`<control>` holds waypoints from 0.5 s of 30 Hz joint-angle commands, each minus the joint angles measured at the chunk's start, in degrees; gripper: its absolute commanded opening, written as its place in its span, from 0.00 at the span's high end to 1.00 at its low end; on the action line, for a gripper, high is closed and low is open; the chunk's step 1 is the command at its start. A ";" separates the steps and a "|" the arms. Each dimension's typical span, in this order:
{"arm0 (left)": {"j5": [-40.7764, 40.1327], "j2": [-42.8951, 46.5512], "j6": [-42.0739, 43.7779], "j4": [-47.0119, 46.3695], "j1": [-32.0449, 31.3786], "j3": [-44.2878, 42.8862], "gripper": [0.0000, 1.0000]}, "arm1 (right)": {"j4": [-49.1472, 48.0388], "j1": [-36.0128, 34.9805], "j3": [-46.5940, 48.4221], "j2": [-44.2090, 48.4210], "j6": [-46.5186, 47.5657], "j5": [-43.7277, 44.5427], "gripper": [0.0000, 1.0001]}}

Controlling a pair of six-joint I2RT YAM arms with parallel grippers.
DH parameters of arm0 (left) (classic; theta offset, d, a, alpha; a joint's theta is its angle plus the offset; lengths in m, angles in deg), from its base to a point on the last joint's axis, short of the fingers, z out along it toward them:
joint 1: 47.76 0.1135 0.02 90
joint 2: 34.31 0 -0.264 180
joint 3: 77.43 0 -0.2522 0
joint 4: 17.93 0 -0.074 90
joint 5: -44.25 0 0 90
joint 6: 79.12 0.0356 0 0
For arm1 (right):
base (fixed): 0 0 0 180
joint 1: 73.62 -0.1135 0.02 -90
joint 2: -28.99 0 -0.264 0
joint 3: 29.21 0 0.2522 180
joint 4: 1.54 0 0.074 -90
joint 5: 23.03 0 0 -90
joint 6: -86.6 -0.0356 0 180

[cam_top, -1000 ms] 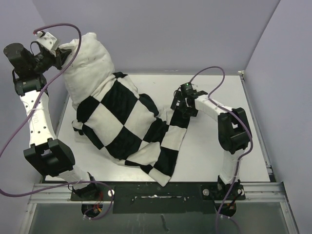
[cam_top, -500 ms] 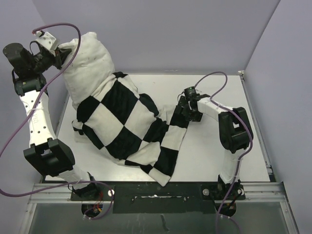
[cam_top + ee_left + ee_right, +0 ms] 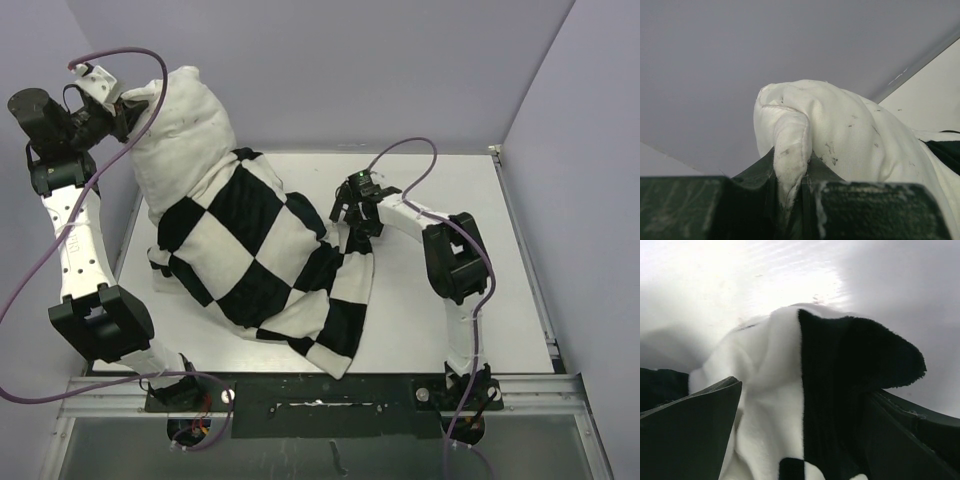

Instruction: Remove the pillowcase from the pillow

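Observation:
The off-white pillow (image 3: 185,120) stands tilted at the back left, its upper half bare. The black-and-white checkered pillowcase (image 3: 255,240) still covers its lower part and trails across the table toward the front. My left gripper (image 3: 120,112) is raised at the far left and shut on the pillow's top corner (image 3: 790,145), which is pinched between its jaws (image 3: 792,172). My right gripper (image 3: 352,215) sits on the pillowcase's right edge. In the right wrist view its gripper (image 3: 805,390) has its jaws spread wide around a raised fold of pillowcase (image 3: 770,390).
The white table (image 3: 440,290) lies inside grey walls at the back and both sides. A metal rail (image 3: 320,385) runs along the front edge by the arm bases. Purple cables loop over both arms.
My right gripper has moved left from just beside the pillowcase's right edge onto the fabric, and that edge has shifted slightly left. The left arm and the pillow have not moved.

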 commanded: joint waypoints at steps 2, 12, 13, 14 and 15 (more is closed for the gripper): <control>2.62 4.56 0.63 -2.72 -0.56 -1.27 1.00 | 4.63 -2.09 7.45 -4.98 -0.64 3.44 0.02; 1.87 5.02 0.26 -4.17 -0.43 -0.81 1.00 | 22.73 -4.47 20.49 -14.82 2.31 13.23 0.38; 1.06 5.13 0.28 -4.92 -0.31 -0.67 1.00 | 21.08 -4.04 18.37 -13.17 1.86 13.32 0.54; -0.03 5.16 0.26 -5.92 -0.33 -0.58 1.00 | 19.14 -3.60 15.33 -11.12 1.18 13.60 0.74; -1.58 5.22 0.24 -7.03 -0.28 -0.46 1.00 | 17.04 -3.04 12.26 -8.63 0.15 14.08 0.91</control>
